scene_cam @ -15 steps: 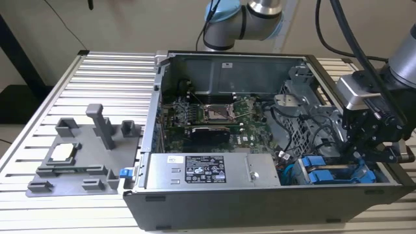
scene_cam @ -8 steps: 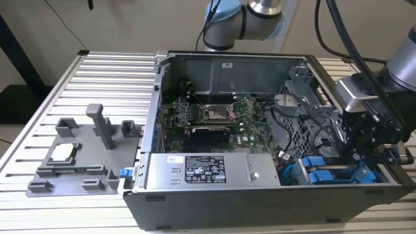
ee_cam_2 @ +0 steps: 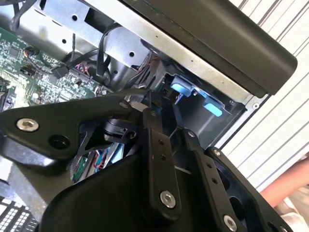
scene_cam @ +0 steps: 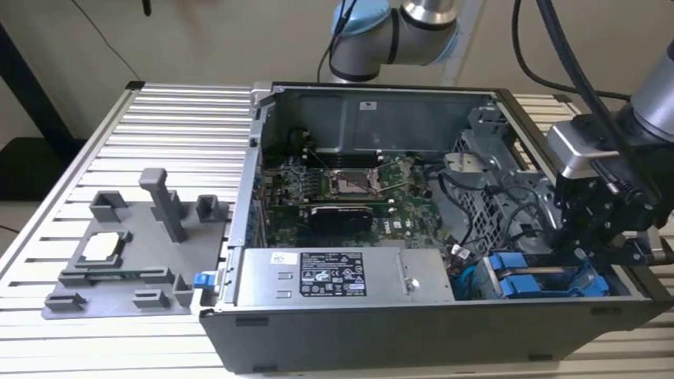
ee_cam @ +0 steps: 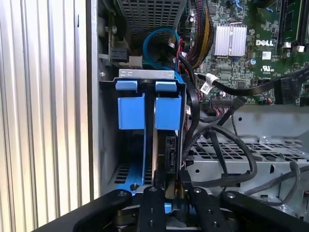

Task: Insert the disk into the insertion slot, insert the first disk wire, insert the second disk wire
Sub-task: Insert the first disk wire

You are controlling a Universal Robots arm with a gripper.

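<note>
The disk (ee_cam: pixel 162 153) stands on edge in its blue carrier (ee_cam: pixel 168 112), seated in the insertion slot (ee_cam: pixel 145 73) of the grey drive cage, next to a similar blue-fronted drive (ee_cam: pixel 131 111). In the exterior view both blue carriers (scene_cam: pixel 522 276) show at the case's near corner on that view's right. My gripper (ee_cam: pixel 171 182) hangs right over the disk's connector edge. Its fingers (ee_cam: pixel 153 198) are drawn close around a small black plug, and a black disk wire (ee_cam: pixel 227 178) leads away from it. The gripper (scene_cam: pixel 579 254) reaches down into the cage, and its linkage (ee_cam_2: pixel 157 145) shows in the second wrist view.
A grey labelled power-supply box (scene_cam: pixel 337 276) lies beside the cage, with the green motherboard (scene_cam: pixel 348 189) behind it. Black cables (ee_cam: pixel 217 89) loop past the cage. A grey fixture plate (scene_cam: pixel 126 253) rests on the slatted table at the exterior view's left. A person's arm (ee_cam_2: pixel 289 191) is outside the case.
</note>
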